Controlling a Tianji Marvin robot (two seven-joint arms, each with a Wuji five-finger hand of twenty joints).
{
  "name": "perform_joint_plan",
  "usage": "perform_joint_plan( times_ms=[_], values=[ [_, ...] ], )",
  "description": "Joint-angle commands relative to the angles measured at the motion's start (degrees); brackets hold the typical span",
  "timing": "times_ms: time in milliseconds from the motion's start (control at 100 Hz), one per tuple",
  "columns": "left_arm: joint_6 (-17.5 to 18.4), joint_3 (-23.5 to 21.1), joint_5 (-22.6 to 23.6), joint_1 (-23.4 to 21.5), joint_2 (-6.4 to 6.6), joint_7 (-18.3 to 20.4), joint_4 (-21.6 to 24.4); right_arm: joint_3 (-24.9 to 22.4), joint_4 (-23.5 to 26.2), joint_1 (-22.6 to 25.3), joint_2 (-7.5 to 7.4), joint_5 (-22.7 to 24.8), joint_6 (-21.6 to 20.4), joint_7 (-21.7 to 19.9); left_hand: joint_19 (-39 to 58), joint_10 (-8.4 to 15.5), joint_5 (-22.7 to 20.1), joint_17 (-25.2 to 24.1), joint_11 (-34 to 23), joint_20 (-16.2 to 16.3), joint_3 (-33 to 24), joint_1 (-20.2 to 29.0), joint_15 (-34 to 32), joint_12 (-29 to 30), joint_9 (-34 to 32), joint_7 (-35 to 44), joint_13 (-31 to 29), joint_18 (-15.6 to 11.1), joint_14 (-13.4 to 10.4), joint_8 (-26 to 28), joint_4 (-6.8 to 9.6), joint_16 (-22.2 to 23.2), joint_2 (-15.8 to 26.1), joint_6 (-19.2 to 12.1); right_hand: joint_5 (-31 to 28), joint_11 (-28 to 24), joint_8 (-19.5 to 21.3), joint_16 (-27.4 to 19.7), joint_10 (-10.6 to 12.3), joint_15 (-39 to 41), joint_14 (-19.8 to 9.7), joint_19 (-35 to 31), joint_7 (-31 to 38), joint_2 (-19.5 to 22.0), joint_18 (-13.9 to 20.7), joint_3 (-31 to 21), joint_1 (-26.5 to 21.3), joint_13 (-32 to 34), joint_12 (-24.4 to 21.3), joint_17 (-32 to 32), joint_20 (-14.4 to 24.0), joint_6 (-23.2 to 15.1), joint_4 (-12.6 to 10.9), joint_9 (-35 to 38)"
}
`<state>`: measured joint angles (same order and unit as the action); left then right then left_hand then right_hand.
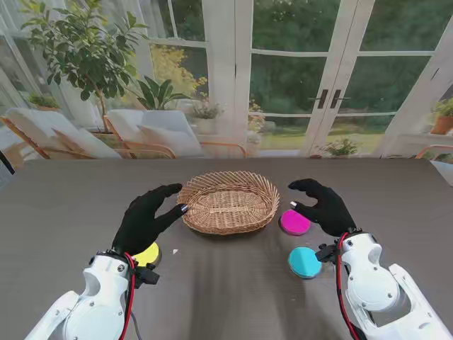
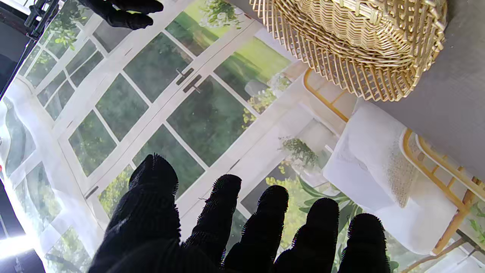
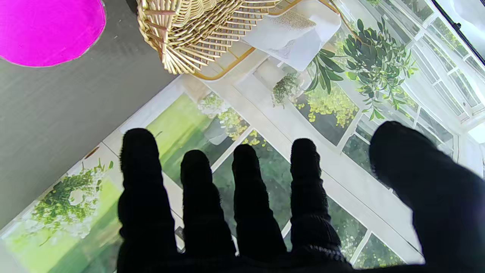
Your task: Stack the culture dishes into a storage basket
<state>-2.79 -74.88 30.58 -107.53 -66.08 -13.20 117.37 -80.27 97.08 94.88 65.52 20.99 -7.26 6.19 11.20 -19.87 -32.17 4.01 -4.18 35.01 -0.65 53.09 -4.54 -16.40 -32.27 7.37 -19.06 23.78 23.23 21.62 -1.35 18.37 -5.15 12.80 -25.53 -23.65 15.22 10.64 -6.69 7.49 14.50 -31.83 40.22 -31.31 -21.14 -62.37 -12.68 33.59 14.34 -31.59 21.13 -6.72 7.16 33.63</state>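
An oval wicker basket (image 1: 228,202) stands mid-table with nothing visible inside; its rim shows in the left wrist view (image 2: 363,41) and the right wrist view (image 3: 189,34). A magenta dish (image 1: 295,222) (image 3: 49,30) lies just right of it, a cyan dish (image 1: 305,262) nearer to me. A yellow dish (image 1: 147,254) lies left, partly hidden under my left wrist. My left hand (image 1: 145,218) hovers beside the basket's left rim, open, fingers spread (image 2: 227,223). My right hand (image 1: 324,205) hovers over the magenta dish's right side, open, holding nothing (image 3: 246,212).
The dark table (image 1: 233,290) runs to a far edge at the glass doors, with chairs and plants beyond. A tiny white speck (image 1: 175,251) lies near the yellow dish.
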Motion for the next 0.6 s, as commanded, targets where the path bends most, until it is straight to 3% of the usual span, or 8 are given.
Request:
perform_joint_plan(
  times_ms=[0,480,590],
  values=[
    [-0.49,0.25,0.18,-0.17,-0.11,1.17,0.37,0.10,0.57,0.54,0.14,0.18,-0.53,-0.70,-1.18,0.41,-0.06,-0.82,0.27,-0.74,1.04,-0.92,0.60,0.17,-0.06,-0.40,1.47,-0.62,-0.13,-0.26,1.19,-0.37,1.86,-0.38,-0.31,-0.06,-0.14,0.18,1.09,0.54,-0.07,1.66,0.63,0.62,0.98,2.63,1.26,0.81,0.16,14.79,2.08,-0.38,-1.41,0.81],
    [-2.83,1.15,4.25,1.40,0.77,4.19,0.54,0.53,1.16,0.79,0.13,0.51,-0.26,-0.63,-1.05,0.71,0.69,-0.73,0.60,-0.75,1.11,-0.72,0.67,0.12,1.06,-0.64,1.67,-0.98,-0.66,-0.31,1.25,-0.31,0.69,-0.78,-0.52,-0.02,-0.18,0.19,0.97,0.55,-0.06,2.22,0.51,0.59,0.91,2.68,1.25,0.81,0.15,14.94,2.74,-0.55,-1.43,0.89],
    [-5.90,0.38,9.02,0.34,1.52,6.68,1.87,0.42,0.99,0.80,0.03,0.37,-0.50,-1.02,-0.61,1.66,1.89,-0.08,0.84,-0.51,1.31,-1.39,0.48,0.19,2.34,-0.99,1.56,-1.09,-1.23,-0.38,1.28,-0.16,-0.35,-1.53,-0.48,0.05,-0.20,0.19,0.86,0.53,-0.07,2.32,0.47,0.57,0.85,2.68,1.27,0.76,0.13,14.97,2.92,-0.60,-1.40,0.74]
  ],
)
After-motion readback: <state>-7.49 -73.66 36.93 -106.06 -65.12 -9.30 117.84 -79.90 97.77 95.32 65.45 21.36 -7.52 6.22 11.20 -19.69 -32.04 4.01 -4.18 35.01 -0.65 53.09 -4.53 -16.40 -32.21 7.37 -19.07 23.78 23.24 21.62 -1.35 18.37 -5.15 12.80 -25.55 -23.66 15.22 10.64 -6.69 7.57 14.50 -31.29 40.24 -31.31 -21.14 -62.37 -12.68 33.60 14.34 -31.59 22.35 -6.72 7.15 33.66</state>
